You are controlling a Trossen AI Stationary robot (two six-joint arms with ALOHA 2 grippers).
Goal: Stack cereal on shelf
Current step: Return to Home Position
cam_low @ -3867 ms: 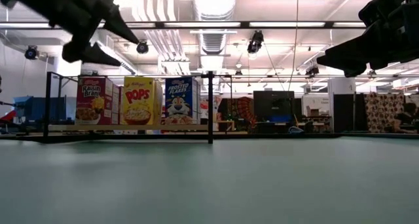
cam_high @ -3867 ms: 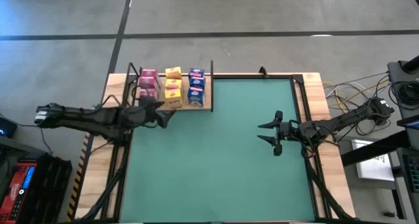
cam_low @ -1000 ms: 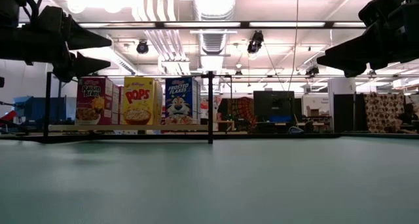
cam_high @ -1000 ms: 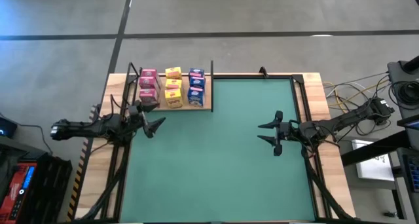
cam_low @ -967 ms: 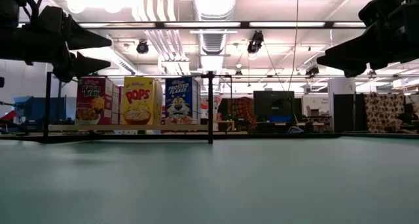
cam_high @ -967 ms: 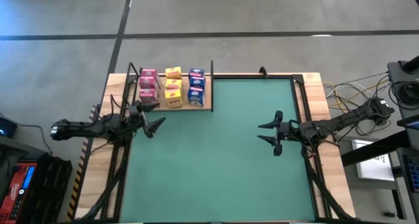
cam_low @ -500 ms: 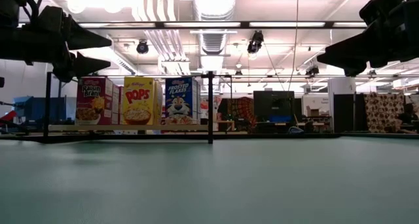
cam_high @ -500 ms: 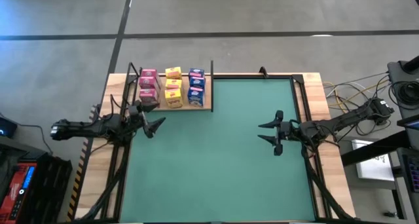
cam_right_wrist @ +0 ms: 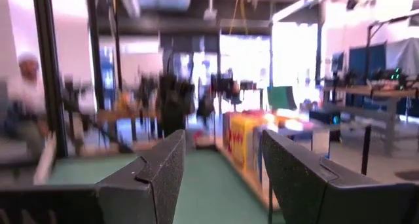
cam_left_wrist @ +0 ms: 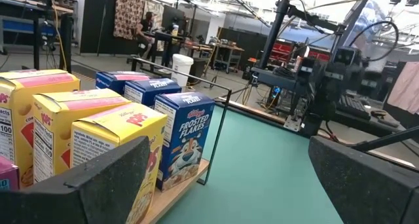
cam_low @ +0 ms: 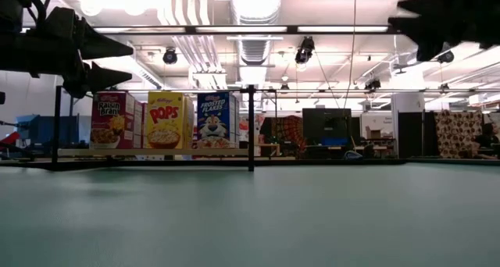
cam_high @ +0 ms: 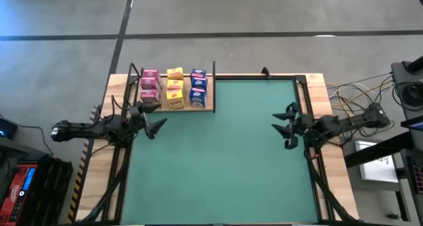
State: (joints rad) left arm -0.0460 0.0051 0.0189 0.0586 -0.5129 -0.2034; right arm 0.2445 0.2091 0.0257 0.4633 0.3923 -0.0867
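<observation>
Clearly, the fingers (cam_left_wrist: 98, 185) of the left gripper (cam_high: 158, 127) are spread wide and nothing is held between them. This gripper is poised above the left edge of the green mat (cam_high: 218, 173), just in front of the shelf (cam_high: 211, 100) and not touching it. The fingers (cam_right_wrist: 147, 178) of the right gripper (cam_high: 277, 127) are likewise parted and empty. It is raised over the right side of the mat, well apart from the shelf (its wrist view is too blurred for more to be told).

The cereal boxes are stood upright on the shelf, at the table's far left corner, and are sorted into three rows by colour. The pink boxes (cam_high: 149, 87) are set on the left, the yellow boxes (cam_high: 174, 87) in the middle and the blue boxes (cam_high: 198, 87) on the right.

From the low view, a Raisin Bran box (cam_low: 108, 120), a Pops box (cam_low: 166, 120) and a Frosted Flakes box (cam_low: 213, 120) are seen side by side at the front. They are framed by the shelf's thin black posts (cam_low: 250, 126).
</observation>
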